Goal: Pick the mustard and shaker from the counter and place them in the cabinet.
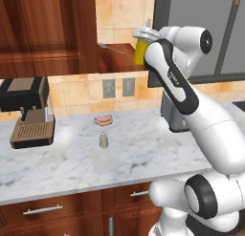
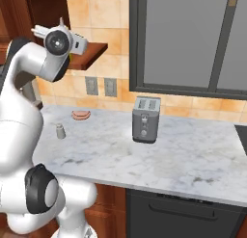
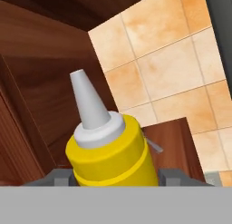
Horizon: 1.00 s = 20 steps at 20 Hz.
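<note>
Hand (image 3: 113,182) grips mustard (image 3: 106,150) at cabinet (image 1: 48,34) shelf; lower it upright and level before letting go.

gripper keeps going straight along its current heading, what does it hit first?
Likely the cabinet. In the hand view the gripper, jaws closed on the mustard, points into the cabinet's wooden inside corner above the shelf. Depth is unclear, so the tiled wall beside it could come first.
</note>
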{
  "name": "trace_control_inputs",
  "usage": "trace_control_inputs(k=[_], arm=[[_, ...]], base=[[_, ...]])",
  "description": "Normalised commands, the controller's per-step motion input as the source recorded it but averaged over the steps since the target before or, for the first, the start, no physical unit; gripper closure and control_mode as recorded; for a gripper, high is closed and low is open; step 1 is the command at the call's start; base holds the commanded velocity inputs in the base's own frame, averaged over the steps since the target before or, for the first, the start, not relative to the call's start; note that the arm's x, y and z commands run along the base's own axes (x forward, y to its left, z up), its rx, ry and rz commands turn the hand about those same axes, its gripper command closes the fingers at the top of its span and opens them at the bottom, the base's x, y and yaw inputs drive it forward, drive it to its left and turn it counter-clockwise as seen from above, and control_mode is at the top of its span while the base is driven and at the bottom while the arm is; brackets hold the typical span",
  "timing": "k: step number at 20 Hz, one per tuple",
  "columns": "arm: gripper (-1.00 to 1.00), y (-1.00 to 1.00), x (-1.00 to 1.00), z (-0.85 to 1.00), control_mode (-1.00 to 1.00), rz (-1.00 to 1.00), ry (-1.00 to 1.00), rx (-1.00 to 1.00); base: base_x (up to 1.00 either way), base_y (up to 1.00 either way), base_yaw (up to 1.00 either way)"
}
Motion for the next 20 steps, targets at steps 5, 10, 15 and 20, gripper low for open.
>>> trace_control_inputs(k=[5, 10, 15, 20], arm=[[1.0, 0.0, 0.4, 0.09, -1.0, -0.02, -0.02, 0.01], [1.0, 0.0, 0.58, 0.02, -1.0, -0.06, 0.03, -0.01], [1.0, 0.01, 0.52, 0.05, -1.0, -0.1, 0.03, -0.01], [1.0, 0.04, 0.13, 0.0, -1.0, -0.02, 0.01, -0.06]], base=[[0.0, 0.0, 0.0], [0.0, 0.0, 0.0], [0.0, 0.0, 0.0], [0.0, 0.0, 0.0]])
